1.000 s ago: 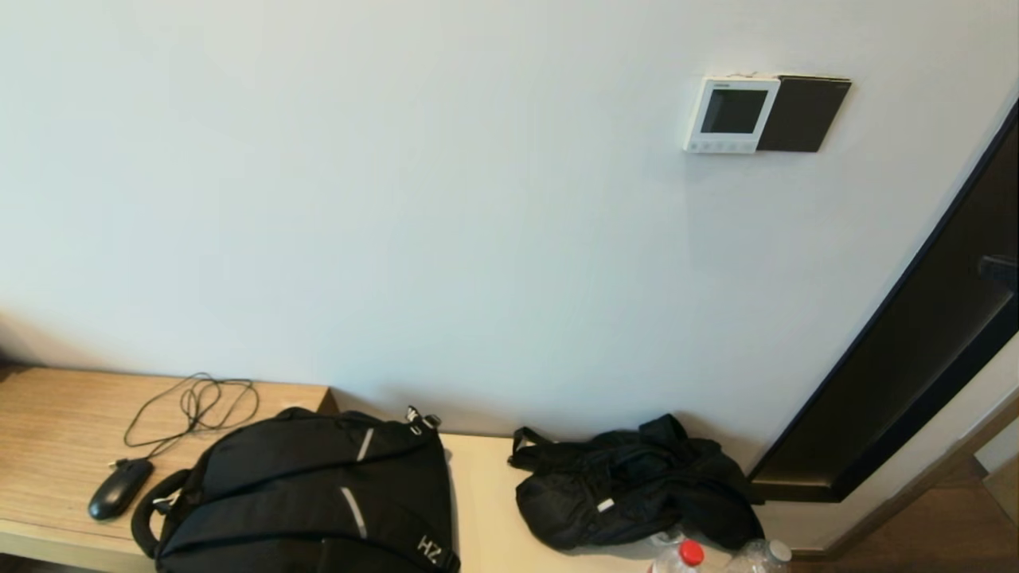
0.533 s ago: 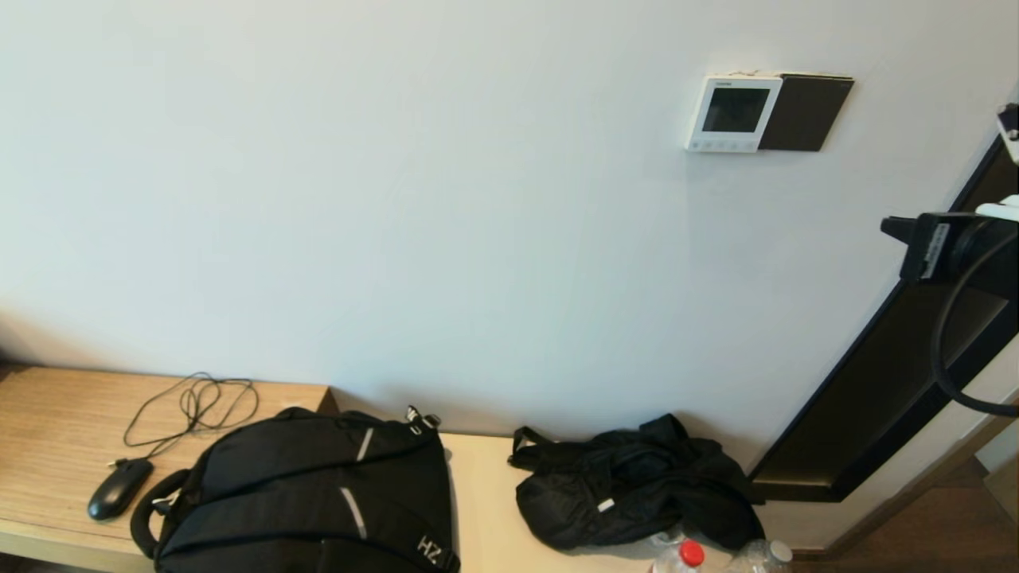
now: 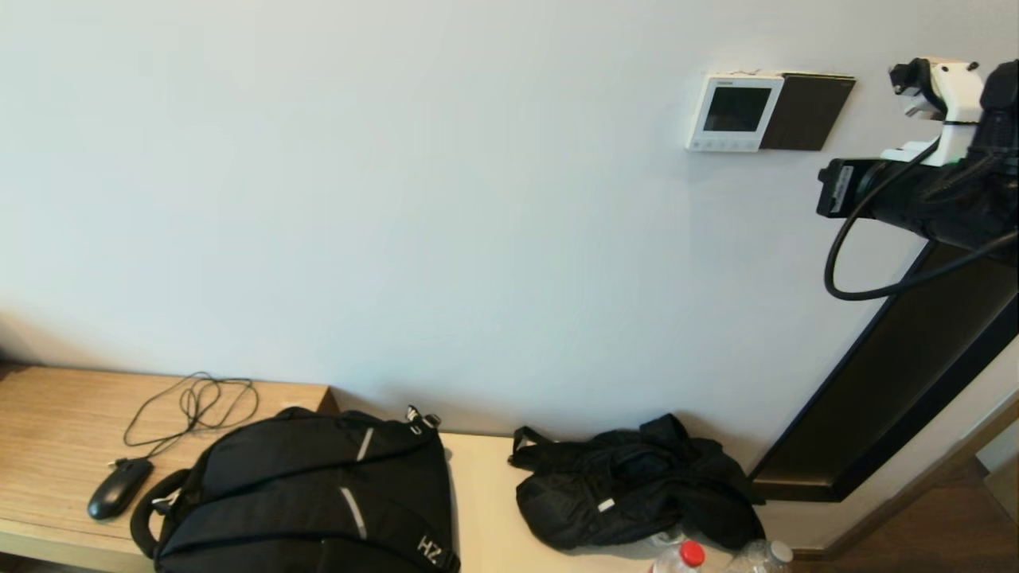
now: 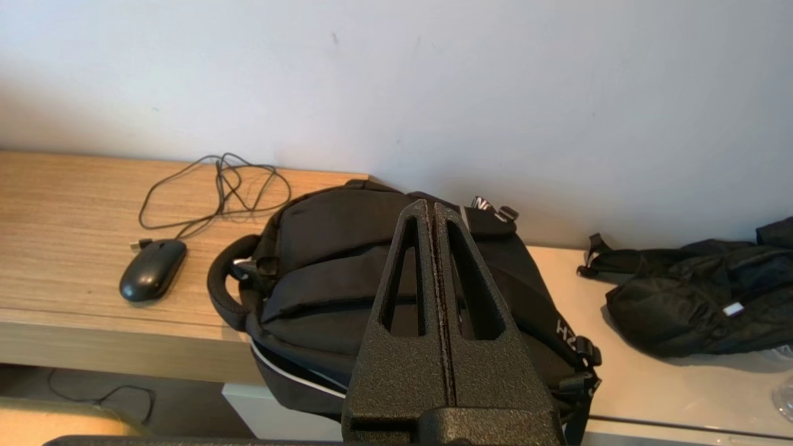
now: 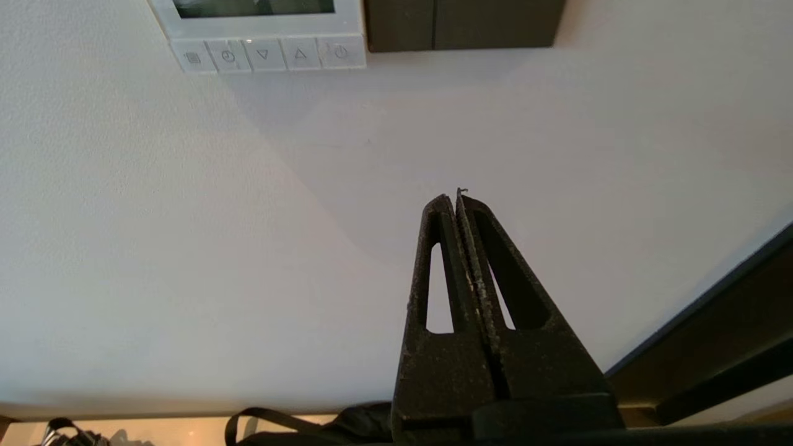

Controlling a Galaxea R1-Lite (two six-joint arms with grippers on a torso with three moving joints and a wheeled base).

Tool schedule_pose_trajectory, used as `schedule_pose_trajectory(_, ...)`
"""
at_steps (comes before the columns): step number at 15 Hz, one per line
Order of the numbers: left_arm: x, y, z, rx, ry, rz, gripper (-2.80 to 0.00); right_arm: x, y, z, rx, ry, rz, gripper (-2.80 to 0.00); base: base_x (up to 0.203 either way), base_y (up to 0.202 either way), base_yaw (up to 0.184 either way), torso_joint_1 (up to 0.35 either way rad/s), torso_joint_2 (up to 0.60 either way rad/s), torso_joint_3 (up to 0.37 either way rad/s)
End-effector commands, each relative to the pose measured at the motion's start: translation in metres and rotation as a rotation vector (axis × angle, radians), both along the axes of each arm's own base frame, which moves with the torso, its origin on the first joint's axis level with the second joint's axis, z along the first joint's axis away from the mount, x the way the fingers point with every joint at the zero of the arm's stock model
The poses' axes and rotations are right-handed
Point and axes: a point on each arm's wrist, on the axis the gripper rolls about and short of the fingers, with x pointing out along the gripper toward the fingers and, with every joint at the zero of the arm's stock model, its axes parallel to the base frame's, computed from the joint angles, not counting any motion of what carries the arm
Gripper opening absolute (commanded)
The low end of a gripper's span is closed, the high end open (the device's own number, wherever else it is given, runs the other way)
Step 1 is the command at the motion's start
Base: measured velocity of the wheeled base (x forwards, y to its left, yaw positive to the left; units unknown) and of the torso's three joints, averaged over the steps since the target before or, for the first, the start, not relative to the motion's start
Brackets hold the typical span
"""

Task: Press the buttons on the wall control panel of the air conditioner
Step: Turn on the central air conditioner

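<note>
The white wall control panel (image 3: 732,111) with a dark screen hangs on the wall at the upper right. Its row of small buttons (image 3: 720,146) runs along its bottom edge. My right gripper (image 3: 832,187) is raised at the right, below and to the right of the panel, apart from it. In the right wrist view the right gripper (image 5: 455,198) is shut and empty, pointing at bare wall, with the buttons (image 5: 266,54) and the panel (image 5: 350,15) further up. My left gripper (image 4: 430,207) is shut and empty, held back in front of the backpack.
A plain black plate (image 3: 806,111) sits right next to the panel. A dark door frame (image 3: 899,382) slants at the right. On the bench below lie a black backpack (image 3: 310,493), a crumpled black bag (image 3: 629,485), a mouse (image 3: 119,487) with cable, and bottles (image 3: 685,555).
My right arm has come into the head view from the right edge and moved to the left, closer to the panel. The left arm has not visibly moved.
</note>
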Motion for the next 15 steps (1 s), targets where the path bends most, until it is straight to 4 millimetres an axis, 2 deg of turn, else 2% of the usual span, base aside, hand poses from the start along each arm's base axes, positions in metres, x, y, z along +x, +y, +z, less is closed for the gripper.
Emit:
schedule_pose_trajectory(1,0.000,0.000,0.000,0.000,0.000,0.001,-2.80,0.026,0.008,-0.008,-0.006,0.019,0.002,-2.80,0.000,0.000,0.000,0.000,0.00,0.000)
schedule_pose_trajectory(6,0.000,0.000,0.000,0.000,-0.001,0.001,-2.80,0.062,0.023,-0.006,-0.011,-0.007,-0.006,-2.80,0.000,0.000,0.000,0.000,0.00,0.000)
schedule_pose_trajectory(15,0.000,0.000,0.000,0.000,-0.001,0.001,-2.80,0.077,0.025,-0.001,-0.008,-0.033,-0.008,-2.80,0.000,0.000,0.000,0.000,0.00,0.000)
